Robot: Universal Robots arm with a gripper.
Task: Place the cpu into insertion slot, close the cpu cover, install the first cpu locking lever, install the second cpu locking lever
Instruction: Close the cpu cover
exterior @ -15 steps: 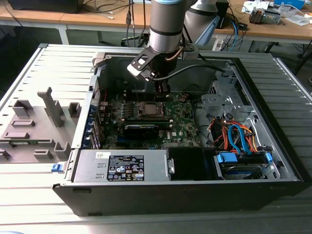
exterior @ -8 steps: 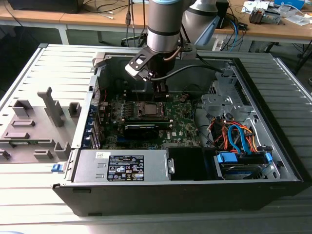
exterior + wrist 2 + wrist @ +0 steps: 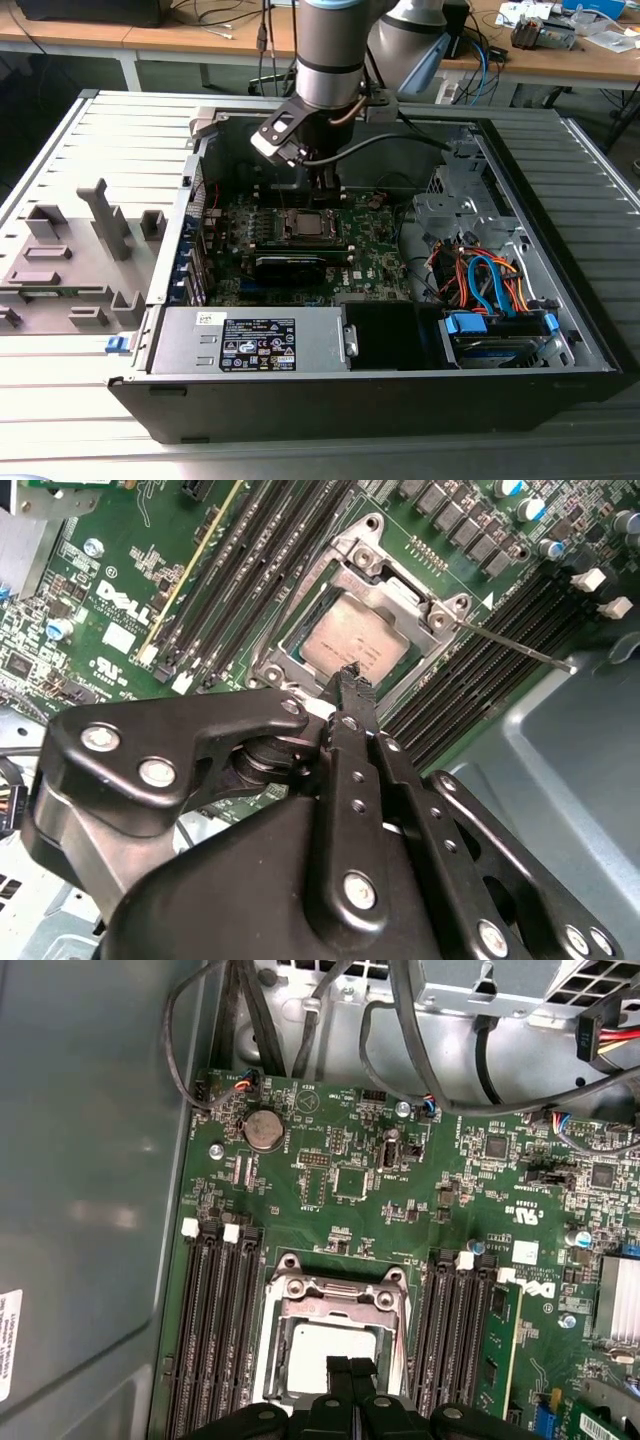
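The gripper [image 3: 349, 676] has its jaws clenched together with nothing between them. Their narrow tip hangs right at the edge of the cpu [image 3: 352, 640]; whether it touches the metal cannot be told. The cpu lies flat inside the insertion slot [image 3: 365, 550], so the placing step looks done. Its pale silvery top shows through the cut-out of the cpu cover [image 3: 400, 590], which seems to lie down around it, so the closing is probably done too. A thin locking lever [image 3: 515, 648] juts out free across the memory slots [image 3: 270, 540] beside the socket and appears unlatched. The other lever cannot be made out. In the exterior view the arm stands over the green board [image 3: 375, 250] inside the open computer case [image 3: 560, 330].
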